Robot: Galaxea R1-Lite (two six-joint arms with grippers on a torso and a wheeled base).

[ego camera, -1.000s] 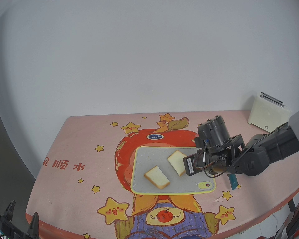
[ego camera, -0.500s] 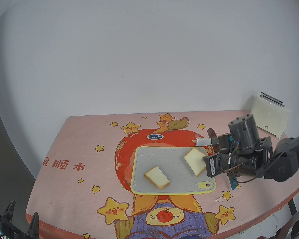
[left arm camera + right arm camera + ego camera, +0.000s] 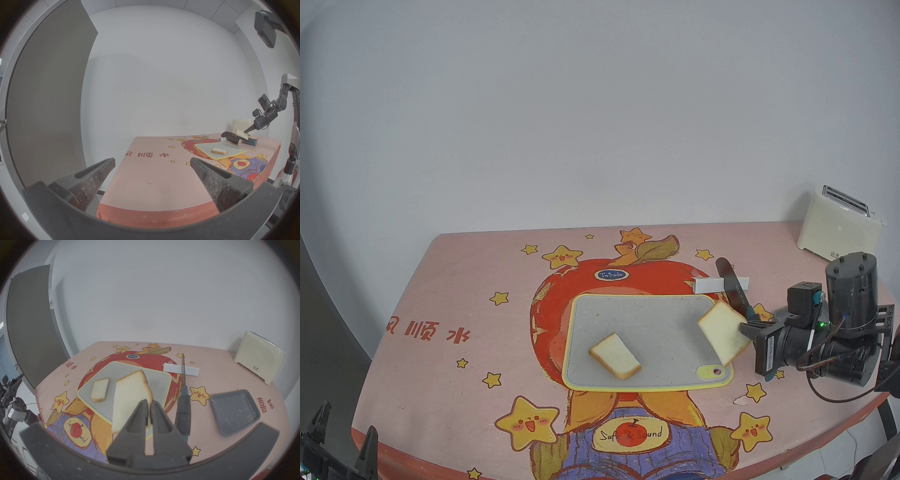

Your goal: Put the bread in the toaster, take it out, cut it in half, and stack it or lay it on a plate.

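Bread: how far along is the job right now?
Done: cut in two; one half lies on the cutting board, the knife beside it. In hand: the right tool is shut on the other half, above the board's right edge. Left: both halves onto the grey plate, which holds neither.

The room is bright, and the light is soft and even. In the head view the white wall (image 3: 600, 112) is palest in the middle and turns greyer toward the corners, most of all at the lower left. Shadows are faint, with soft edges. A thin one sits under the toaster (image 3: 837, 228) at the right edge. The pink table (image 3: 456, 300) has a dull, gentle shine. Its front edge bends like a bow. Both wrist views are round pictures with black corners, and straight lines curve near the rim. In the left wrist view the wall glows brightest in the centre.
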